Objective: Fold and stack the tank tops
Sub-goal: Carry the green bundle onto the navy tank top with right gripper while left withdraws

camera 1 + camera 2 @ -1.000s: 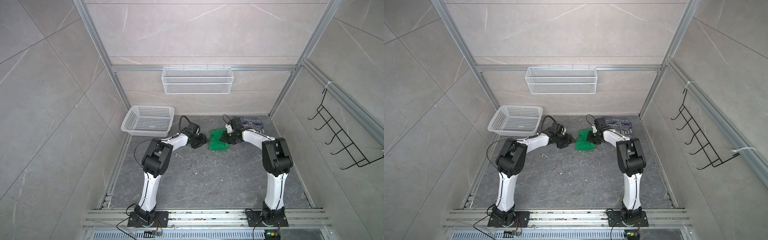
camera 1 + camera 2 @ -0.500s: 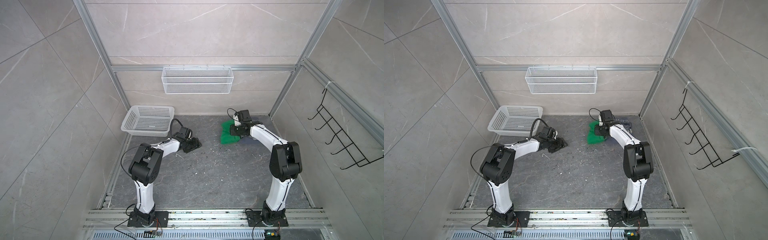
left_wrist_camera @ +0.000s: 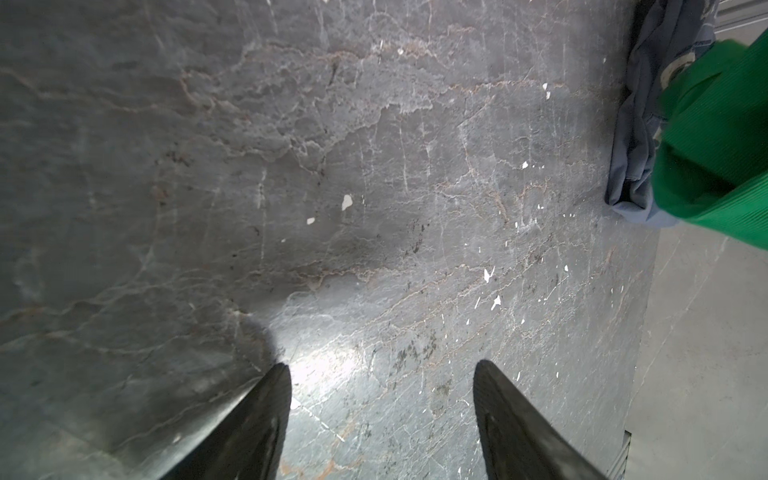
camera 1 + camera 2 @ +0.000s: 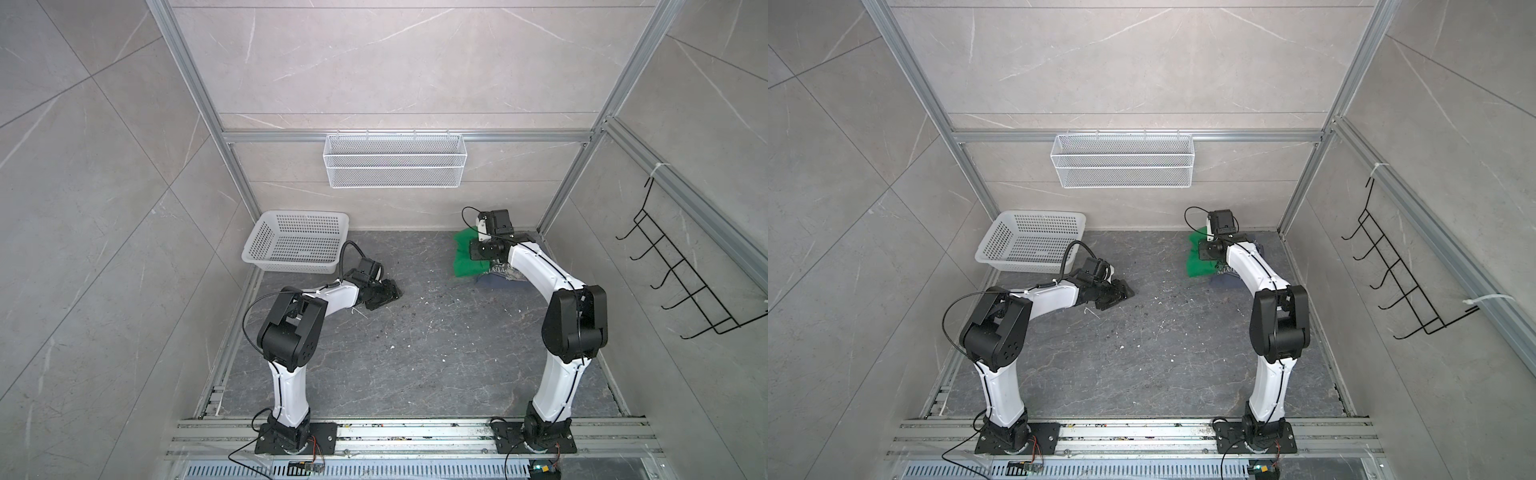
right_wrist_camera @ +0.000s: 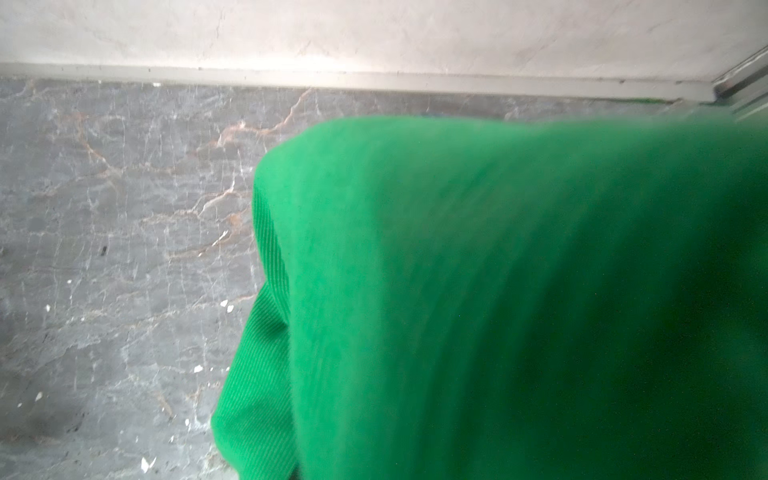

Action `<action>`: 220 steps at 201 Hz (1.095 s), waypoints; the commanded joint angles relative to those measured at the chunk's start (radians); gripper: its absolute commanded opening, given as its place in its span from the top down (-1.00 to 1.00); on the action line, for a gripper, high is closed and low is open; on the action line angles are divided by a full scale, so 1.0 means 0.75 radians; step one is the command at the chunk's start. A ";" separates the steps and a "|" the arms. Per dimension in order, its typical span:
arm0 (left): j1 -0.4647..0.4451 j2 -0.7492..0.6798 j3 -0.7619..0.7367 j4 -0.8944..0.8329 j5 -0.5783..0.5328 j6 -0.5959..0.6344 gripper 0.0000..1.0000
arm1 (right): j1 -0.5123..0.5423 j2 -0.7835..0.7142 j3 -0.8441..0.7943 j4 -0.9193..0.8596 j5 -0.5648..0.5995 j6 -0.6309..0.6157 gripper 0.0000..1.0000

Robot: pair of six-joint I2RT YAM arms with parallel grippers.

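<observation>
— At the dark stone bench (image 4: 415,353)'s back right corner?
— There the right gripper (image 4: 473,252) is clamping the bright green ribbed tank top (image 4: 462,259) over the slate-blue printed top (image 4: 505,279); the left gripper (image 3: 380,365)'s jaws are gaping above bare bench.

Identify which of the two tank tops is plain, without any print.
The bright green tank top, plain ribbed cloth; the slate-blue tank top beside it shows white lettering.
</observation>
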 commanded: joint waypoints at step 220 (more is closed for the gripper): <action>0.004 0.021 -0.065 0.031 0.004 0.043 -0.44 | -0.399 0.212 0.048 0.232 -0.513 -0.171 1.00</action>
